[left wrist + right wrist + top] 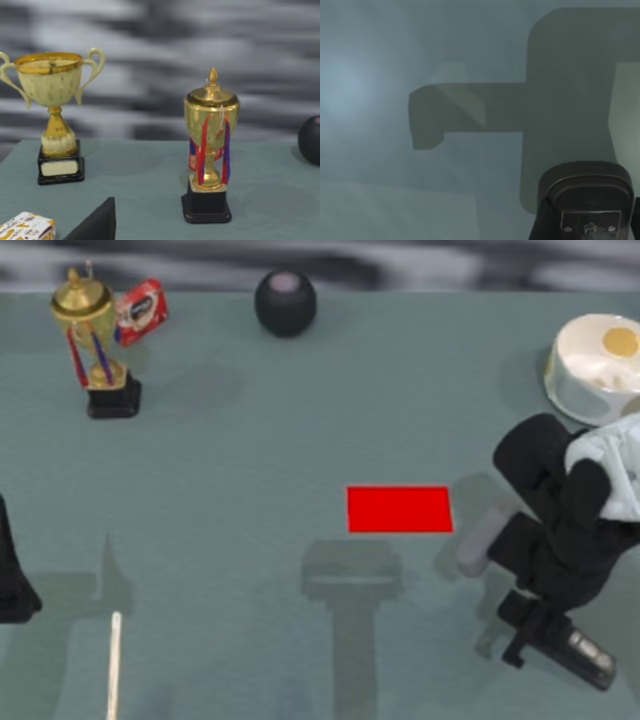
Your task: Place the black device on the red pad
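On the grey-green worktop (250, 440), the red pad (400, 509) lies right of centre. Near the right front corner my right gripper (545, 640) clenches the black device (580, 652), raised. My left arm sits at the left edge.

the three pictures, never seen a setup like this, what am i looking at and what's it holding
A simulated two-armed robot at a table. The top view looks down. The right arm's gripper, near the table's right front, has its fingers on the black device, a slim remote-like bar. The red pad lies bare mid-table. The left arm is parked at the left edge. At the back stand a gold trophy, a red-and-white packet, a black sphere and a white bowl-like thing. The left wrist camera shows two trophies; the right wrist camera shows the device's end over the table.
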Controlling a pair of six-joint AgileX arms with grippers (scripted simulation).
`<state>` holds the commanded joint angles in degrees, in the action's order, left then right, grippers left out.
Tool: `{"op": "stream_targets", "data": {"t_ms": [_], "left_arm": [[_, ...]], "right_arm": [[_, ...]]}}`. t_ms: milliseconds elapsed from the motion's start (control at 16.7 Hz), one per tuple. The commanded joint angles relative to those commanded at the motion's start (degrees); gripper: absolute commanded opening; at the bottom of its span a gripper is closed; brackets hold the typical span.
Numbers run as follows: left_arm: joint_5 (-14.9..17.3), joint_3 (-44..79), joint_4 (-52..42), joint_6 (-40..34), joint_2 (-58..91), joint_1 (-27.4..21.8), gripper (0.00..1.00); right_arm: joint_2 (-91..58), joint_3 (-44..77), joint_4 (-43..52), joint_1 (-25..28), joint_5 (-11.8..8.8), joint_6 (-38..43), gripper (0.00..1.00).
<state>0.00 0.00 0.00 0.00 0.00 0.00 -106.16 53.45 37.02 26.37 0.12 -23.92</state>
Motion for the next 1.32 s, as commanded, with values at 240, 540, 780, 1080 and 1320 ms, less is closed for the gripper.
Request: {"op": "stream_targets", "data": {"t_ms": [240, 540, 780, 1080, 1320], "left_arm": [[0.0, 0.0, 0.0, 0.0, 0.0, 0.0, 1.00], [0.0, 0.0, 0.0, 0.0, 0.0, 0.0, 1.00], [0.0, 0.0, 0.0, 0.0, 0.0, 0.0, 1.00], [0.0, 0.0, 0.0, 0.0, 0.0, 0.0, 1.00], [0.0, 0.0, 0.0, 0.0, 0.0, 0.0, 1.00]], "right_arm": [[1.8, 3.1, 4.2, 0.1, 0.0, 0.0, 0.00], [7.7, 10.2, 19.1, 0.4, 0.0, -0.3, 0.00], [10.5, 12.8, 23.3, 0.4, 0.0, -0.3, 0.00], [10.0, 13.0, 23.3, 0.3, 0.0, 0.3, 0.00], [6.4, 18.5, 25.5, 0.7, 0.0, 8.5, 0.00]]}}
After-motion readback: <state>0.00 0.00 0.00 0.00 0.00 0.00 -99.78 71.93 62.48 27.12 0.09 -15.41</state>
